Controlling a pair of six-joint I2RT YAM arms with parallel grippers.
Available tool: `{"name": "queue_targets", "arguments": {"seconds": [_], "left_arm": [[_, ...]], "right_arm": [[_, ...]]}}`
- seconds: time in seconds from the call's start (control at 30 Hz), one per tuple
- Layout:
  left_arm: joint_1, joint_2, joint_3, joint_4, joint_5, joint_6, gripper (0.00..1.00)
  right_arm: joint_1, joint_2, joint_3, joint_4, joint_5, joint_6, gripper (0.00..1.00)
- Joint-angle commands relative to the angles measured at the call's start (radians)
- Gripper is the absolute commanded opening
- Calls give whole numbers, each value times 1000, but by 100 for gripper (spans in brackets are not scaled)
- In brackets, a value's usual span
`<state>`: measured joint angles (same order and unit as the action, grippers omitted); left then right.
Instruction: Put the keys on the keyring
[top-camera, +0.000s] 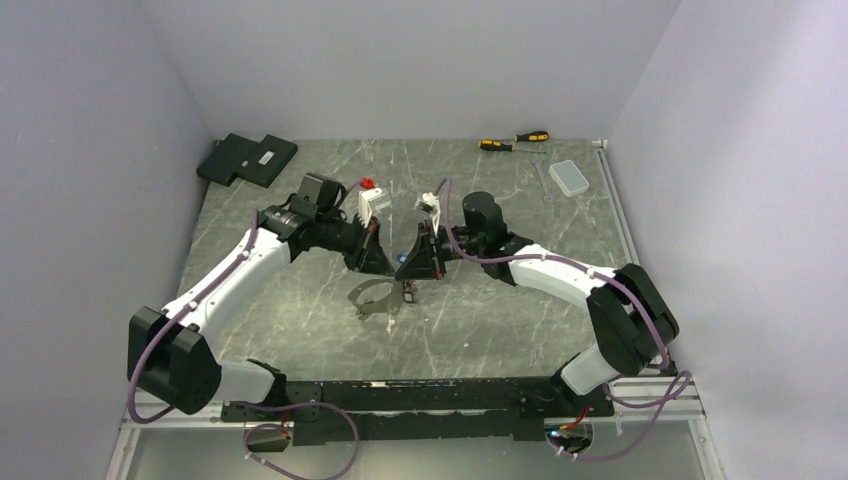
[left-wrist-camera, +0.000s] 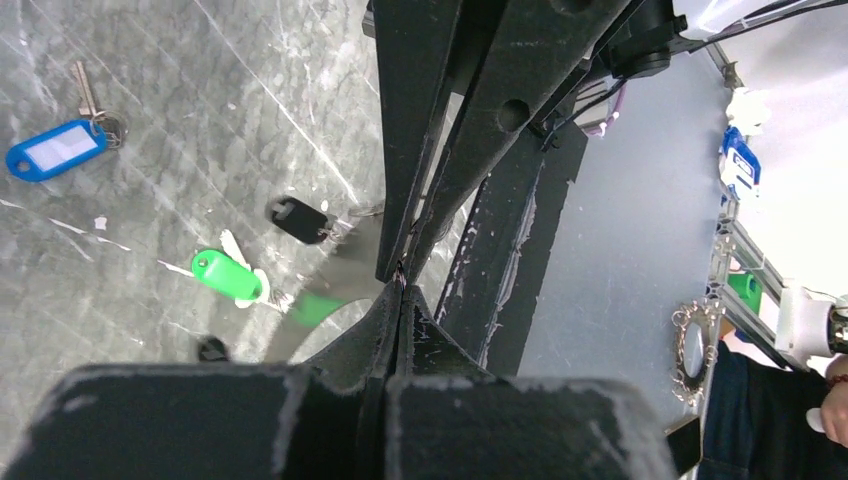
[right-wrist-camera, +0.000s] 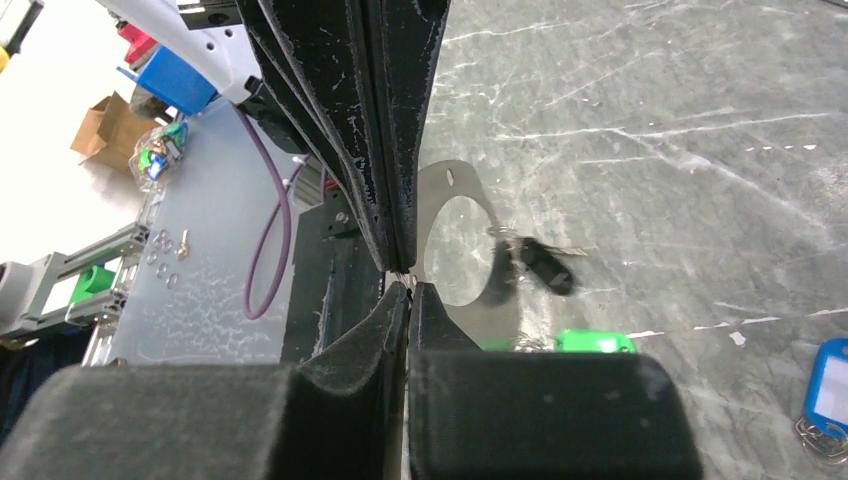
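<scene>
The left hand (left-wrist-camera: 402, 292) and right hand (right-wrist-camera: 407, 288) are both pinched shut, tips meeting; they hold the thin metal plate between them. Line the tips up squarely before going for the green key (left-wrist-camera: 227, 275).

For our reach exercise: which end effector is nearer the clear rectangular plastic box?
Right. The right end effector hangs left of the clear rectangular plastic box, nearer the robot; the left end effector is even further left.

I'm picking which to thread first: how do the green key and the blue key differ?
The green key has a plain head; the blue key has a white label window in its head. The green key lies right beside the keyring; the blue key lies well away from it. Both rest flat on the table.
</scene>
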<state>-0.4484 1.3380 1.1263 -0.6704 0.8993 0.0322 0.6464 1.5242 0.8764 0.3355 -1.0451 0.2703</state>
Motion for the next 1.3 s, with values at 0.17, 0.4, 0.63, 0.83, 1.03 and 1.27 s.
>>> {"name": "queue_targets", "arguments": {"seconds": [0.17,0.4,0.63,0.83,1.03,1.27], "left_arm": [[-1,-94,-48,76,-31,-4,0],[-11,-148,-102,125,-74,7,28],[-62,-365,-266,323,-369,81,98],[-68,-496,-368,416,-386,313,90],[-78,-642,-508,478,-260,773,73],[-86,-670,-503,422,-199,1101,54]], "right_arm": [[7,-45,92,-78,79,-92,0],[15,-59,152,-175,140,-111,0],[14,-42,202,-197,223,102,0],[15,-27,240,-274,285,285,0],[11,-46,245,-262,279,409,0],[7,6,254,-219,154,539,0]]}}
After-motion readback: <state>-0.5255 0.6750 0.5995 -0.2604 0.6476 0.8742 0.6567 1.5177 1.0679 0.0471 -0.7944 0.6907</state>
